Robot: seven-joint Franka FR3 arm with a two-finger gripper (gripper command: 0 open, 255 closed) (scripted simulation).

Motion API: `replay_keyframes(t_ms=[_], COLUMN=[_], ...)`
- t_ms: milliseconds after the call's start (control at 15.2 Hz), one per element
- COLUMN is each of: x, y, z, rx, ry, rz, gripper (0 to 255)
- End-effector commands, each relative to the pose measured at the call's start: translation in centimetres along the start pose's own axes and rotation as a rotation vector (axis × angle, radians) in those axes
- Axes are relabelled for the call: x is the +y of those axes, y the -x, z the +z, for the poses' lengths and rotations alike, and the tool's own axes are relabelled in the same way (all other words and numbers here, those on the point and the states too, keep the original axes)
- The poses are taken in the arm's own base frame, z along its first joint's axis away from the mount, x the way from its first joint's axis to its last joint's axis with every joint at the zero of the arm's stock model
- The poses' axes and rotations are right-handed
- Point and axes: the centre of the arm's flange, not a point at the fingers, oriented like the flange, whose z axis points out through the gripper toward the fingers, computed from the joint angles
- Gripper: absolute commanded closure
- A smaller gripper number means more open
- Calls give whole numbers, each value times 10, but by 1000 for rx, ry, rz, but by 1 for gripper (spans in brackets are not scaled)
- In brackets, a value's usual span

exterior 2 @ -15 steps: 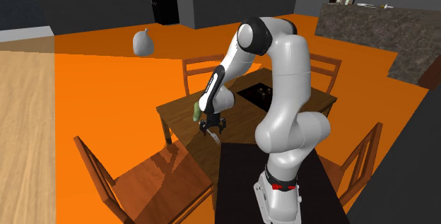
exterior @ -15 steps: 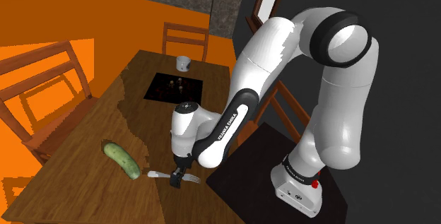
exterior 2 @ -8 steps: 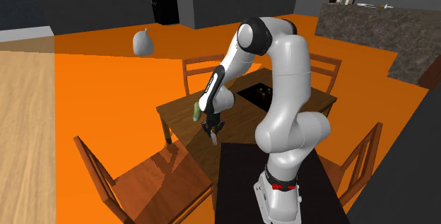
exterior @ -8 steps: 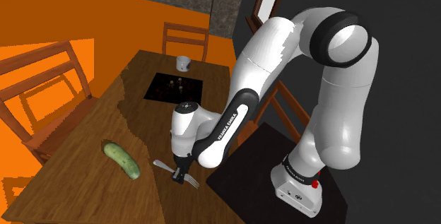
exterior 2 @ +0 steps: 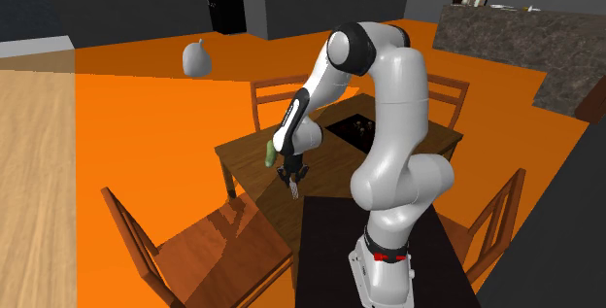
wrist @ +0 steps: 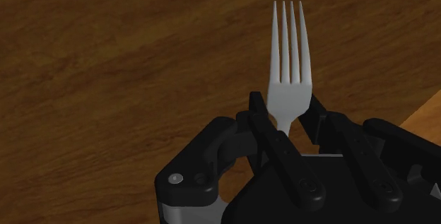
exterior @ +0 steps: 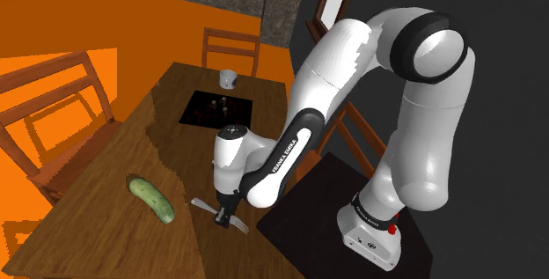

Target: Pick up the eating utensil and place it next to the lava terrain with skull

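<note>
Pinching the fork (wrist: 286, 67) at its neck, the gripper (wrist: 287, 113) presses its two black fingers (wrist: 264, 122) against either side of the handle just below the tines. The four tines point away from the hand over brown wood. In the shoulder view the fork (exterior: 205, 205) sits low and centre in the frame, slanting from upper left to lower right. Its handle end sticks out to the left of the gripper (exterior: 227, 217) and its tines to the right. Whether it clears the wood or rests on it cannot be told. In the second exterior view the fork (exterior 2: 293, 189) hangs as a pale sliver under the gripper (exterior 2: 291, 176), near the middle of the frame.

Below it lies the table (exterior: 97, 233), close to its lower-right edge in the shoulder view. A green cucumber (exterior: 151, 198) lies just to the left of the fork, apart from it. The terrain (exterior: 216, 108), a flat black square with small pieces on it, sits well apart toward the upper middle of the frame. A pale cup (exterior: 228, 78) stands just beyond it, and a chair (exterior: 230, 50) stands behind that. The white arm (exterior: 352, 66) arches over from the stand (exterior: 299, 220) at the lower right. In the second exterior view the cucumber (exterior 2: 269, 153) is left of the gripper and the terrain (exterior 2: 352, 126) is to the upper right.
</note>
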Motion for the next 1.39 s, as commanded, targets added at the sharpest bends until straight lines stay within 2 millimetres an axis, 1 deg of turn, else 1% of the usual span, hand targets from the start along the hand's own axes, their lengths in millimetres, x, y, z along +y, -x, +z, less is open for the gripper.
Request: replay_keyframes(t_ms=[0,1254,1320], x=[-1,-11,-11], y=[1,12,13], z=[-9,-108,-111], rx=[0,0,0], ry=[0,0,0], rz=[0,0,0], gripper=[255,255,255])
